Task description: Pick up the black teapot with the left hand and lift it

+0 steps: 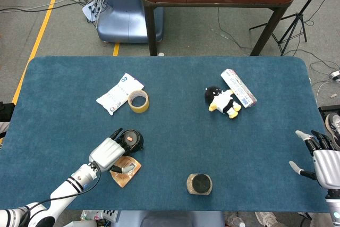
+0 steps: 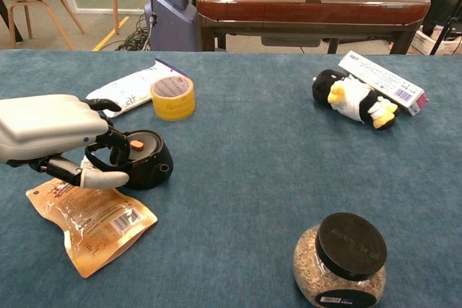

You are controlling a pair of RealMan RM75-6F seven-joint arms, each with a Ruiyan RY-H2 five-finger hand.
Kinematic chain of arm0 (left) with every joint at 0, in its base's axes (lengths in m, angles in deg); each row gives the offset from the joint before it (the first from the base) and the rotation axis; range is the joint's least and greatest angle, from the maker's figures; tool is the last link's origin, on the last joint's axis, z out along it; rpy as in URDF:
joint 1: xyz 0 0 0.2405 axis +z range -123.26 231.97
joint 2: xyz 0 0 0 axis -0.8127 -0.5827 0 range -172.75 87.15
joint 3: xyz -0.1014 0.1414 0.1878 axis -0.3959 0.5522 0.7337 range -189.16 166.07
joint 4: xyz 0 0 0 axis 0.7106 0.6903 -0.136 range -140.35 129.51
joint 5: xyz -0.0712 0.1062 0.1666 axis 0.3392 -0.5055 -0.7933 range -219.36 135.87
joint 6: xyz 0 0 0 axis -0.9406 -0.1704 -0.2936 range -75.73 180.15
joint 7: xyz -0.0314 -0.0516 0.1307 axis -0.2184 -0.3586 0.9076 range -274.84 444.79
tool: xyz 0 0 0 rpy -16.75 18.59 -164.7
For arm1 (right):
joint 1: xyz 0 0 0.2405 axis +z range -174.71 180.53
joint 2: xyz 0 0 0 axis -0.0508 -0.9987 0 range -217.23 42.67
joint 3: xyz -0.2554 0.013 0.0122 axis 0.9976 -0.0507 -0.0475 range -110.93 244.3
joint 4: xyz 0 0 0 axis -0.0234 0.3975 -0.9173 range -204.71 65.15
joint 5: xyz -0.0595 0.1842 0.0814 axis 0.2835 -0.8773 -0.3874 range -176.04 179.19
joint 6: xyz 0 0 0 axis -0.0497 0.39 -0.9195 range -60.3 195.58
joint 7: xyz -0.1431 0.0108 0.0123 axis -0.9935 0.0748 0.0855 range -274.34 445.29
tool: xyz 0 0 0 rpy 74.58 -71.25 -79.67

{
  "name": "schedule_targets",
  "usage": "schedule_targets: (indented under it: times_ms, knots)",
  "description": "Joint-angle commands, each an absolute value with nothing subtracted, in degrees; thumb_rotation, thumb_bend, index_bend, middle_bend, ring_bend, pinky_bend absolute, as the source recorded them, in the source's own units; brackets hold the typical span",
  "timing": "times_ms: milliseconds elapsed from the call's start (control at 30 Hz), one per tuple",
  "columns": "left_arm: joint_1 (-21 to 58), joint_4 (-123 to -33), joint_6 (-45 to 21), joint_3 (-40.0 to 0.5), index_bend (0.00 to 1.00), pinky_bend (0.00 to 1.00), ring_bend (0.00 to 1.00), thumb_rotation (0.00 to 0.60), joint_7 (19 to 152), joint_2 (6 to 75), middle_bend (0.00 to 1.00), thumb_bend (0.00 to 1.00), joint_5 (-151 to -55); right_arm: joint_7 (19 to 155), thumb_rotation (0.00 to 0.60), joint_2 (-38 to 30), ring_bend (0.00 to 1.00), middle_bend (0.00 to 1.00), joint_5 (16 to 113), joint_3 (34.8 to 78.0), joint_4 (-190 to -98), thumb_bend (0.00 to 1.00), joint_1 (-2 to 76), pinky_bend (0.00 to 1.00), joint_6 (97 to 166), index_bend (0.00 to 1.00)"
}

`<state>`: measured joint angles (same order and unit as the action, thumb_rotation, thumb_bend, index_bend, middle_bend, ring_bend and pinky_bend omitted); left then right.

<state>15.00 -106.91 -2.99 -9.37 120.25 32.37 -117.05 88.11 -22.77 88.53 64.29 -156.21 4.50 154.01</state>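
Note:
The black teapot (image 1: 133, 140) (image 2: 144, 158), with a small orange knob on its lid, stands on the blue table at the front left. My left hand (image 1: 108, 153) (image 2: 54, 131) is against its left side. The fingers (image 2: 107, 137) curve over the handle and rim, and the thumb reaches in low in front. I see no firm grip on the teapot. My right hand (image 1: 323, 160) hovers at the table's right edge, fingers spread and holding nothing; the chest view does not show it.
An orange snack pouch (image 1: 126, 169) (image 2: 90, 218) lies under the left hand. Behind the teapot are a yellow tape roll (image 1: 138, 101) (image 2: 172, 97) and a white packet (image 1: 118, 93). A penguin plush (image 1: 223, 101), a long box (image 1: 238, 87) and a black-lidded jar (image 1: 200, 184) sit further right.

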Motion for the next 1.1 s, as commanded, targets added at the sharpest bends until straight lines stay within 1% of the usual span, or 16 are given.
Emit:
schedule_targets:
  times_ms: [33, 433, 600, 733, 1100]
  knots:
    - [14.9, -106.8, -2.8, -9.4, 0.38, 0.0, 0.29, 0.0, 120.1, 32.6, 0.39, 0.18, -117.0, 88.1, 0.6, -22.7, 0.13, 0.27, 88.5, 64.3, -156.2, 0.19, 4.6, 0.14, 153.9, 0.19]
    - [14.7, -106.5, -2.1, -9.4, 0.43, 0.0, 0.35, 0.0, 121.4, 33.6, 0.46, 0.18, -116.2, 88.4, 0.6, -22.6, 0.13, 0.27, 88.1, 64.2, -155.8, 0.19, 4.6, 0.14, 153.6, 0.19]
    - [14.6, -106.8, -2.1, -9.5, 0.43, 0.0, 0.36, 0.0, 122.2, 34.1, 0.47, 0.18, -115.4, 88.6, 0.6, -22.6, 0.13, 0.27, 88.0, 64.2, -155.6, 0.19, 4.5, 0.14, 153.5, 0.19]
    - [14.5, -107.0, -2.1, -9.6, 0.45, 0.0, 0.39, 0.0, 122.6, 34.4, 0.48, 0.18, -115.1, 88.6, 0.6, -22.6, 0.13, 0.27, 87.9, 64.2, -155.6, 0.19, 4.5, 0.14, 153.4, 0.19]
    - [14.4, -107.0, -1.5, -9.2, 0.47, 0.0, 0.42, 0.0, 123.9, 35.4, 0.52, 0.18, -113.0, 88.8, 0.6, -22.5, 0.13, 0.27, 87.5, 64.1, -155.3, 0.19, 4.5, 0.14, 153.1, 0.19]
